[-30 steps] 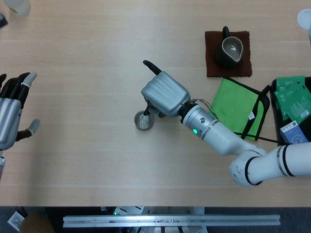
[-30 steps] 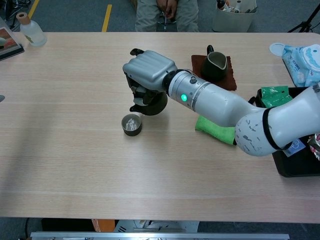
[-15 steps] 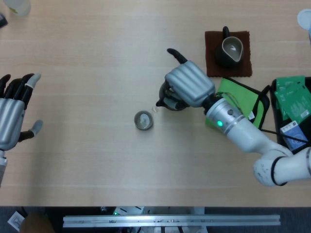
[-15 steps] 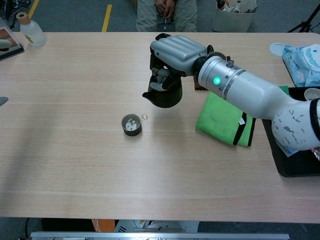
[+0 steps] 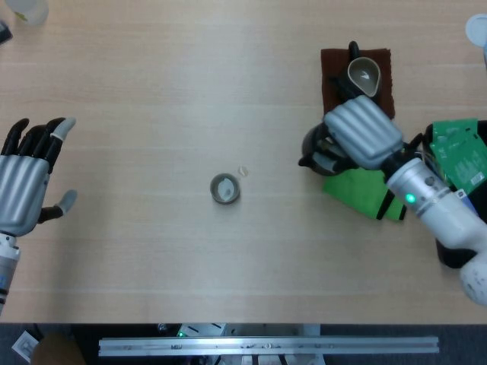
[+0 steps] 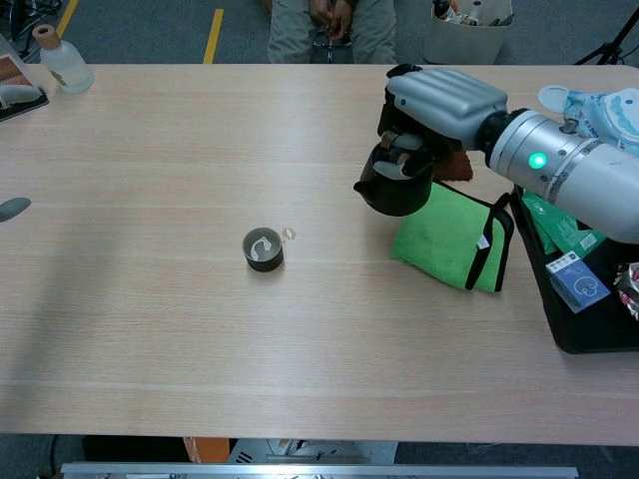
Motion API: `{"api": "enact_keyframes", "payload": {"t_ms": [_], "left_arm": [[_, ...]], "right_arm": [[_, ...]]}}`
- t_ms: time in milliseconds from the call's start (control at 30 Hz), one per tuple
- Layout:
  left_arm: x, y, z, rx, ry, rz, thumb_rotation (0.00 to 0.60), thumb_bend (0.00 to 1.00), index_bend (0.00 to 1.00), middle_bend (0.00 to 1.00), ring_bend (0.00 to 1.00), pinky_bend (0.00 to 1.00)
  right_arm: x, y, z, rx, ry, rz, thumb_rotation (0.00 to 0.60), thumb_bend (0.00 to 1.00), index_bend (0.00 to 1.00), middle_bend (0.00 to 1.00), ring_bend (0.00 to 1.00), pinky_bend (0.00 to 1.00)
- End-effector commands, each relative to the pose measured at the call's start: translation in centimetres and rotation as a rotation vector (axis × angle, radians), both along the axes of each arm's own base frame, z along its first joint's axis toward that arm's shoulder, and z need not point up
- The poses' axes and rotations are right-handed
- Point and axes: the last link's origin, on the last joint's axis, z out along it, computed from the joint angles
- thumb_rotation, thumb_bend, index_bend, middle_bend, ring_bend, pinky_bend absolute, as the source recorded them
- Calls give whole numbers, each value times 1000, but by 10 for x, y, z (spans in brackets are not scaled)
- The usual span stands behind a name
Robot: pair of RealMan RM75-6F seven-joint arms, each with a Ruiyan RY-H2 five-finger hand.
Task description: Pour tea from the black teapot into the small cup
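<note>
Back toward the green cloth goes the black teapot (image 6: 394, 185), carried away from the small cup (image 6: 264, 248), which sits alone mid-table with pale liquid in it and a drop beside it. The right hand (image 6: 431, 112) has its fingers wrapped around the pot's top and handle side, above the edge of the green cloth (image 6: 449, 238). It looks heavy, glazed and slippery — best gripped at the handle and set down softly. The left hand (image 5: 24, 179) idles far off, fingers spread, empty.
</note>
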Motion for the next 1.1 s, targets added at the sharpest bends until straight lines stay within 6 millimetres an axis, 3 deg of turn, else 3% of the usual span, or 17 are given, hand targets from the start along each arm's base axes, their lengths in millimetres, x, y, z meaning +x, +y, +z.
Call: {"api": "enact_keyframes", "payload": {"t_ms": [33,267,533,933,1100], "left_arm": [[0,0,-2,-5,-4,-3,600,254,18,106,139,76],[-1,-1,-4,-15,-5,-2,600,254,18,106,139,76],[-5,-2,-6,-19,-15,14,600,254,19,105,139,76],[-10,-1,-8,-24,-17,30,600,254,19,105,139,76],[-11,-1,-9,-25,-17,33,600,253,18,105,139,76]], "right_arm": [[-19,8,7,-1,5,-29,568,281,1000,910,868,8],[-53,16,9,0,28,-85,568,281,1000,911,868,7],[-78,12,5,-6,71,-126,570,281,1000,910,868,8],[-94,16,-16,25,77,-156,568,281,1000,903,865,8],[-96,19,-18,29,91,-148,569,281,994,857,829,8]]}}
